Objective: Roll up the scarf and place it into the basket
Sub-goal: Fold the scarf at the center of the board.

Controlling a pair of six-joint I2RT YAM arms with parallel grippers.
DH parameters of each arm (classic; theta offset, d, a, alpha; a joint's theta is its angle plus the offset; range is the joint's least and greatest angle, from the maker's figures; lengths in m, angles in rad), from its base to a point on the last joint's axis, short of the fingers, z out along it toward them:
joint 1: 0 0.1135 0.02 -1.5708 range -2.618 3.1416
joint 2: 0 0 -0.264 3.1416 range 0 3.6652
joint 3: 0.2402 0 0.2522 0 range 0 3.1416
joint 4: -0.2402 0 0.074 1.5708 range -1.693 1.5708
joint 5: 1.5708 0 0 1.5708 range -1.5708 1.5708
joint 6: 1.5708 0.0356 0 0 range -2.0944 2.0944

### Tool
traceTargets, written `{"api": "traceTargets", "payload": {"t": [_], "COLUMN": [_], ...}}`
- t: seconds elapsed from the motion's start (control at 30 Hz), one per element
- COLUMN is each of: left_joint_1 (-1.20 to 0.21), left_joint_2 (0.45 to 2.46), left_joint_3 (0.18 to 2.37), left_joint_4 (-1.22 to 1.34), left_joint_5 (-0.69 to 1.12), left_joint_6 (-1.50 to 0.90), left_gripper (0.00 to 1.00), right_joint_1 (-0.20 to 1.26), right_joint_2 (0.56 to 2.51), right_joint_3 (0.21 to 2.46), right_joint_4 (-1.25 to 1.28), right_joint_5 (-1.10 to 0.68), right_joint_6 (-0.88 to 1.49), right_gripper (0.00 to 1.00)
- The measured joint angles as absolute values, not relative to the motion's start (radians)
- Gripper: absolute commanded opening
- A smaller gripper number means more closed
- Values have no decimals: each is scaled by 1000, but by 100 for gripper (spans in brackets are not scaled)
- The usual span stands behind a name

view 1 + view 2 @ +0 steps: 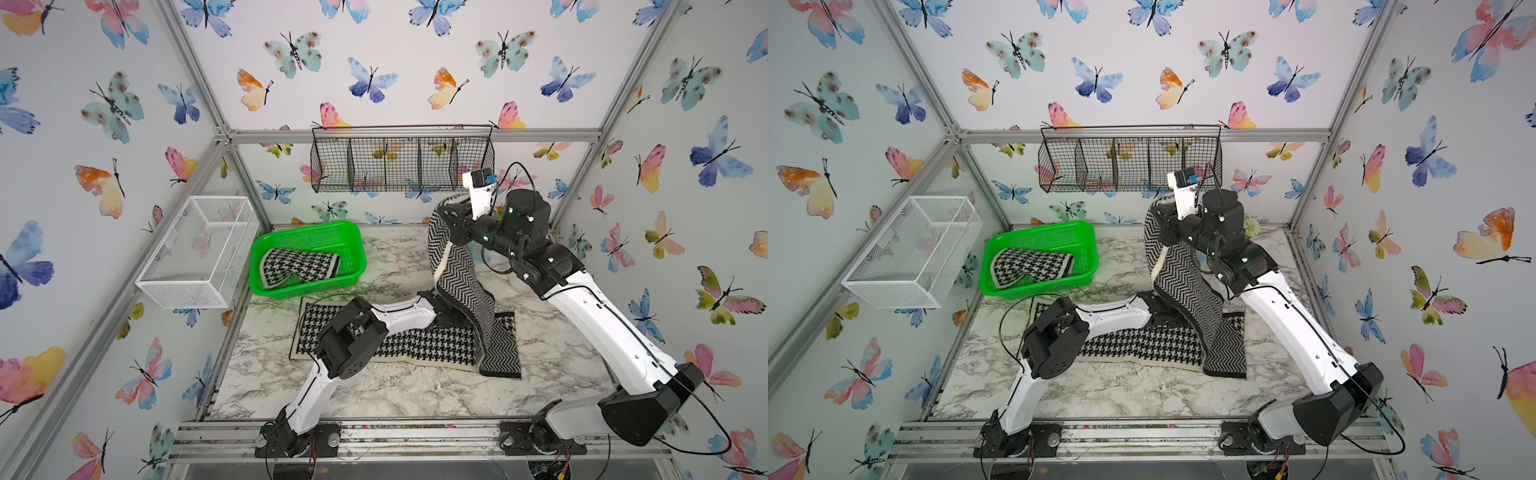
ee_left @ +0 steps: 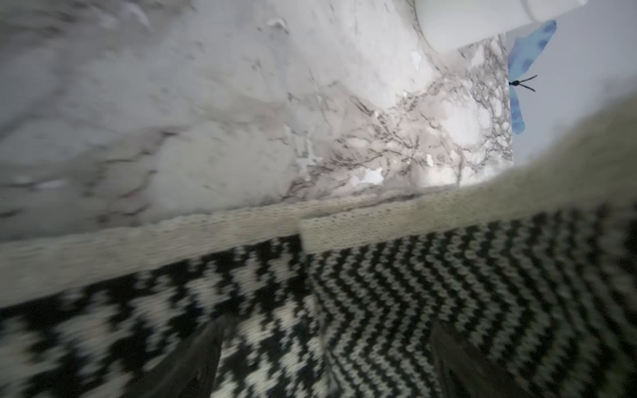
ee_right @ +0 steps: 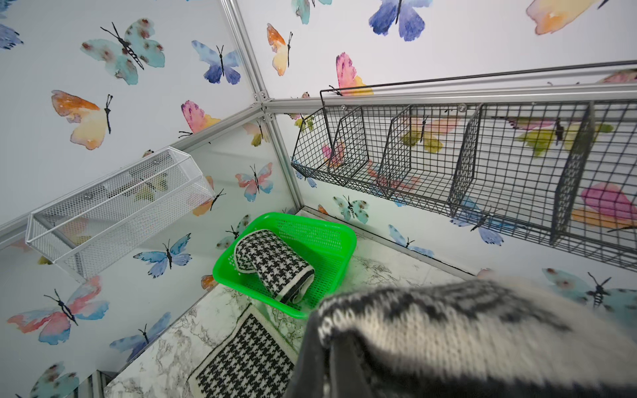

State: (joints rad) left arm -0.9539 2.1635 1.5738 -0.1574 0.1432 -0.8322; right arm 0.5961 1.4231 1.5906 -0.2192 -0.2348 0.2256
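Observation:
A long knitted black-and-white scarf (image 1: 432,345) lies partly flat on the marble table, houndstooth side up. Its chevron end (image 1: 461,282) is lifted high. My right gripper (image 1: 446,216) is shut on that raised end (image 3: 448,327), which drapes over the gripper (image 3: 331,365) in the right wrist view. My left gripper (image 1: 440,316) is low at the foot of the hanging part, half hidden behind it. In the left wrist view it (image 2: 327,358) stands open over the scarf (image 2: 379,293), fingertips apart. The green basket (image 1: 353,249) at the back left holds another rolled houndstooth scarf (image 1: 299,266).
A white wire-mesh box (image 1: 195,253) hangs on the left wall. A black wire five-compartment rack (image 1: 399,162) hangs on the back wall, just above my right wrist. A small pale fluffy ball (image 1: 1252,226) sits at the back right of the marble table (image 1: 395,390).

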Motion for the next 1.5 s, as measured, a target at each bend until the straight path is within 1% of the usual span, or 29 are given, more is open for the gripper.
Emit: {"api": "traceTargets", "payload": {"t": [0.27,0.5,0.67,1.07,1.3,1.5], "left_joint_1": [-868,-866,-859,-764,-763,-760], "left_joint_2": [1996,1876,1798,1608,1597,1560], "left_joint_3": [1449,1431,1318,947,880,870], "left_joint_4": [-284,-406,-463,-463,-427,-417], "left_joint_5": [70,16,-9,-24,-22,-21], "left_joint_6": [-779,-754,-755,-755,-755,-757], "left_gripper": [95,95,95,95,95,95], "right_joint_1": [596,596,596,596,596,596], "right_joint_2": [1423,1415,1393,1403,1449,1444], "right_joint_3": [1557,1492,1432,1410,1453,1386], "right_joint_4": [-147,-63,-19,44,56,123], "right_joint_5": [-313,-385,-404,-382,-375,-400], "right_joint_6": [300,376,418,466,488,526], "right_gripper": [1,1,1,1,1,1]}}
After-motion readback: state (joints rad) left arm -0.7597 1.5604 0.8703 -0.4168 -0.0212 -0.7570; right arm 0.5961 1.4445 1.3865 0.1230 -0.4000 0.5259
